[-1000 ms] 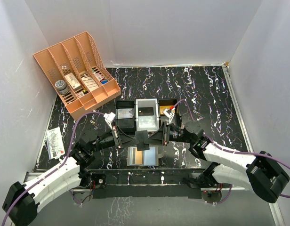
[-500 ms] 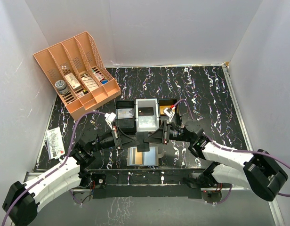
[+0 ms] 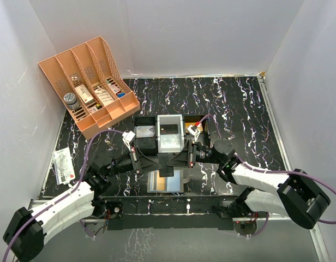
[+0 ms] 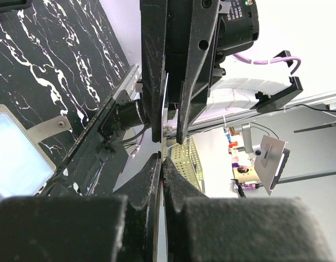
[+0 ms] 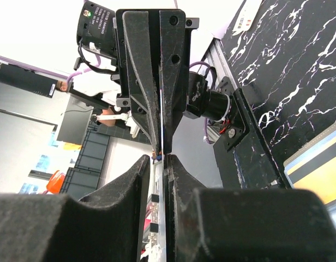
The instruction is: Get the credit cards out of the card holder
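The card holder point(image 3: 165, 182) lies open on the table near the front, showing pale-blue faces and a gold-orange card edge. Its face and side tab show in the left wrist view point(image 4: 18, 158), and its corner shows in the right wrist view point(image 5: 315, 174). Both grippers meet tip to tip just above it, with a thin dark credit card point(image 3: 167, 160) held edge-on between them. My left gripper point(image 3: 159, 161) point(image 4: 161, 164) is shut on the card. My right gripper point(image 3: 175, 159) point(image 5: 160, 164) is around the card's other end, its jaws slightly apart, with the card against one finger.
A black tray point(image 3: 145, 134) and a white tray point(image 3: 171, 132) holding cards sit just behind the grippers. A peach rack point(image 3: 89, 87) with small boxes stands at the back left. A printed packet point(image 3: 63, 165) lies by the left wall.
Both grippers stay joined at the card above the holder. The right wrist has barely shifted. The card holder has not moved.
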Robot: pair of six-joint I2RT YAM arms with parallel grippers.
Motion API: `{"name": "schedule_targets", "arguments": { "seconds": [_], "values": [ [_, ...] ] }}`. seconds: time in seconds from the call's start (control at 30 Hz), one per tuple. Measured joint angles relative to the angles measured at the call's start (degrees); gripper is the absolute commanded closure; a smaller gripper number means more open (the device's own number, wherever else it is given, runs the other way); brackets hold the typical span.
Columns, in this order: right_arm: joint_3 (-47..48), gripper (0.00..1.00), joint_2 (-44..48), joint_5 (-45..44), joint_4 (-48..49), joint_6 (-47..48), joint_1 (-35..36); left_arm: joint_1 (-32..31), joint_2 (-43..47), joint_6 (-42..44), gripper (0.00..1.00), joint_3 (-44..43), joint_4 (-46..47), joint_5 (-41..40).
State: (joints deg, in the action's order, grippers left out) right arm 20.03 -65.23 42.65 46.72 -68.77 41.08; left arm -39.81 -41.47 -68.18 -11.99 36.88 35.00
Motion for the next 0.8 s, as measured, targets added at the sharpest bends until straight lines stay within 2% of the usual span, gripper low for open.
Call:
{"name": "schedule_targets", "arguments": {
  "seconds": [0.07, 0.23, 0.33, 0.37, 0.5, 0.53, 0.73, 0.8],
  "values": [
    [0.0, 0.86, -0.4, 0.5, 1.0, -0.5, 0.0, 0.0, 0.3, 0.0, 1.0, 0.0, 0.0, 0.0],
    [0.0, 1.0, -1.1, 1.1, 2.1, -1.4, 0.0, 0.0, 0.5, 0.0, 1.0, 0.0, 0.0, 0.0],
    [0.0, 1.0, -1.4, 1.3, 2.4, -1.8, -0.2, 0.0, 0.5, 0.0, 1.0, 0.0, 0.4, 0.0],
    [0.0, 1.0, -1.4, 1.3, 2.5, -1.9, -0.2, 0.0, 0.5, 0.0, 0.96, 0.0, 0.4, 0.0],
    [0.0, 1.0, -0.9, 0.5, 1.1, -0.9, -0.3, 0.0, 0.9, 1.0, 0.51, -0.2, -1.6, -0.2],
    [0.0, 1.0, -0.2, -0.1, -0.1, 0.0, -0.3, 0.0, 1.1, 1.5, 0.43, -0.5, -3.3, -0.5],
    [1.7, 1.0, 6.1, -6.3, -13.7, 7.8, -0.3, 0.0, 5.5, 7.3, 0.03, -4.9, -19.1, -5.0],
    [4.1, 1.0, 7.4, -8.9, -20.0, 11.5, -0.3, 0.0, 7.4, 10.6, 0.01, -8.0, -25.9, -7.4]
  ]
}}
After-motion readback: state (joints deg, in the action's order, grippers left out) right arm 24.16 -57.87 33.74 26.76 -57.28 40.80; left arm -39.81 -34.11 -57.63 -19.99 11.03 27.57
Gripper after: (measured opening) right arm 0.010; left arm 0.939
